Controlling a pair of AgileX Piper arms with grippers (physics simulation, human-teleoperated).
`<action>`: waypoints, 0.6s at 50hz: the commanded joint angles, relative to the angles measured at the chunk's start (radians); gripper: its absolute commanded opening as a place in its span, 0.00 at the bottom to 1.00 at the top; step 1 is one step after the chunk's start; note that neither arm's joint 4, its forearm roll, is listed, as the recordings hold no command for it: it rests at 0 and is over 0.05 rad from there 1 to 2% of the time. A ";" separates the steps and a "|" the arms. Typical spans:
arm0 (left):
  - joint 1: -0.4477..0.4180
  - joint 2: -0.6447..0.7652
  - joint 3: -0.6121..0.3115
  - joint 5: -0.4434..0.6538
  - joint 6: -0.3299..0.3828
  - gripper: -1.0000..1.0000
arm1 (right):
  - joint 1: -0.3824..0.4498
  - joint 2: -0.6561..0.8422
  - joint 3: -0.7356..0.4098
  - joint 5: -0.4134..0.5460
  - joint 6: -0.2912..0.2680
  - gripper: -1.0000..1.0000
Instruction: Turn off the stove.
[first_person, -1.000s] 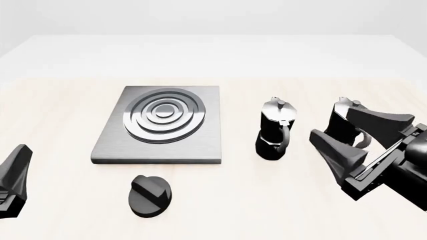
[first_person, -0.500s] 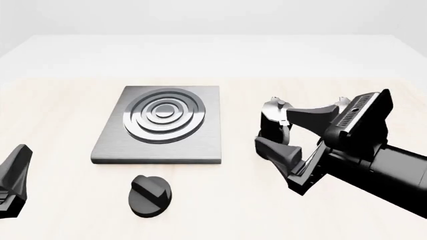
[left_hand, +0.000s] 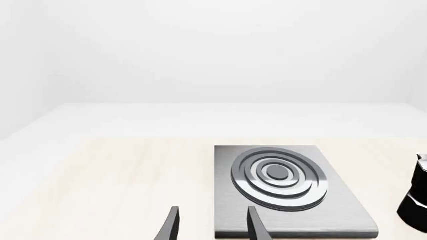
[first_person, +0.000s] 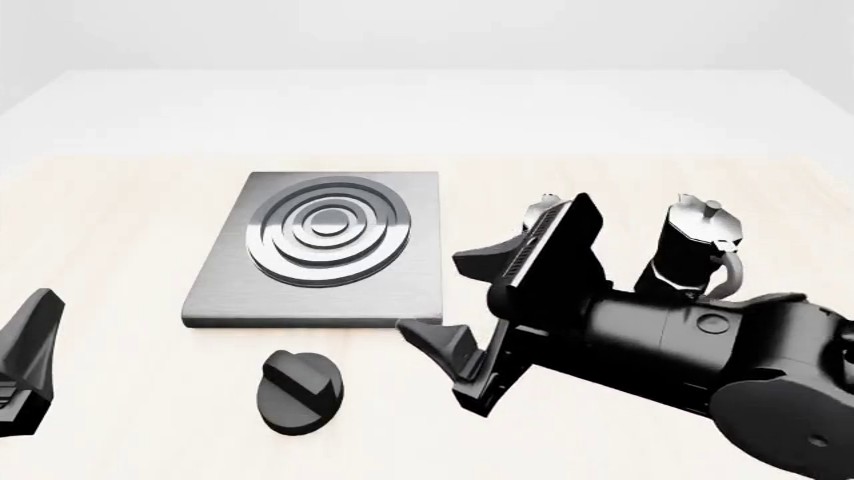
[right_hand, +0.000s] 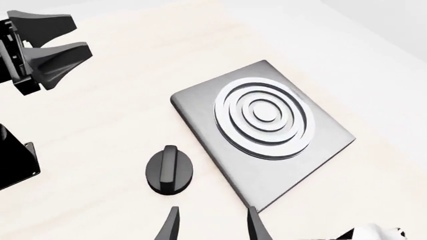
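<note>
The stove (first_person: 414, 290) is a flat grey square plate with silver burner rings (first_person: 326, 228), left of the table's middle. Its black ridged knob (first_person: 299, 390) lies separately on the table in front of the plate. My right gripper (first_person: 434, 296) is open and empty, hovering to the right of the knob by the plate's front right corner, not touching either. In the right wrist view the knob (right_hand: 170, 170) lies just ahead of the open gripper (right_hand: 212, 225), beside the plate (right_hand: 200, 110). My left gripper (left_hand: 213, 225) is open and empty at the front left, facing the plate (left_hand: 333, 210).
One black-and-silver moka pot (first_person: 691, 250) stands at the right. A second moka pot (first_person: 545, 213) is mostly hidden behind my right gripper. The left gripper (right_hand: 77, 34) shows across the table in the right wrist view.
My right arm has swung left from beside the moka pots to the plate's front right corner, near the knob, still open. The left arm has not moved.
</note>
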 joint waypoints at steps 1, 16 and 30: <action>0.001 -0.001 0.000 0.000 0.001 1.00 | 0.080 0.146 -0.074 -0.016 0.002 1.00; -0.001 0.001 0.000 0.000 -0.001 1.00 | 0.132 0.245 -0.140 -0.011 -0.010 1.00; -0.001 0.001 0.000 0.000 -0.001 1.00 | 0.143 0.351 -0.191 0.005 -0.001 1.00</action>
